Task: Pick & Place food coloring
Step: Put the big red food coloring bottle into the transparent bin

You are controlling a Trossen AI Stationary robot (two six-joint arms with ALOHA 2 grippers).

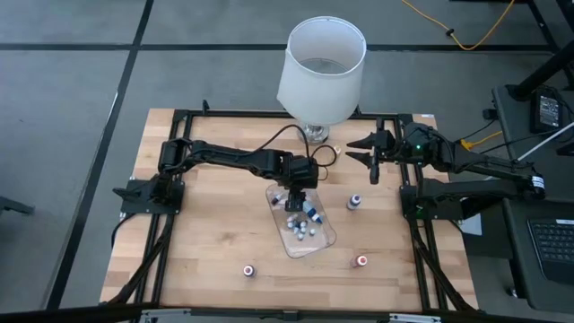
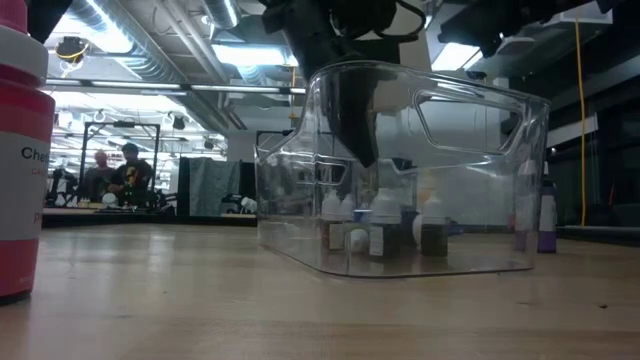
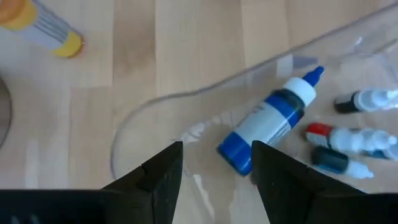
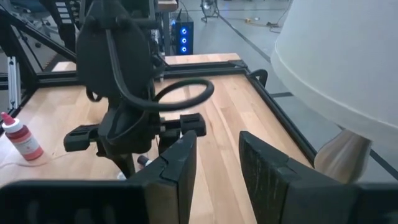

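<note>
A clear plastic tray (image 1: 309, 235) sits mid-table and holds several small food coloring bottles (image 1: 298, 226). My left gripper (image 3: 214, 180) is open, slanting down into the tray's far end (image 2: 355, 120). Just past its fingertips a blue bottle with a white collar and blue tip (image 3: 267, 121) lies on its side on the tray floor, beside smaller bottles (image 3: 351, 140). Nothing sits between the fingers. My right gripper (image 4: 217, 165) waits raised at the far right (image 1: 372, 157), open, with nothing between its fingers.
Loose bottles stand on the table: a purple one (image 1: 355, 202) right of the tray and two red-capped ones (image 1: 248, 270) (image 1: 361, 261) near the front. A yellow-capped bottle (image 3: 43, 28) stands outside the tray. A large white lamp (image 1: 321, 72) stands at the far edge.
</note>
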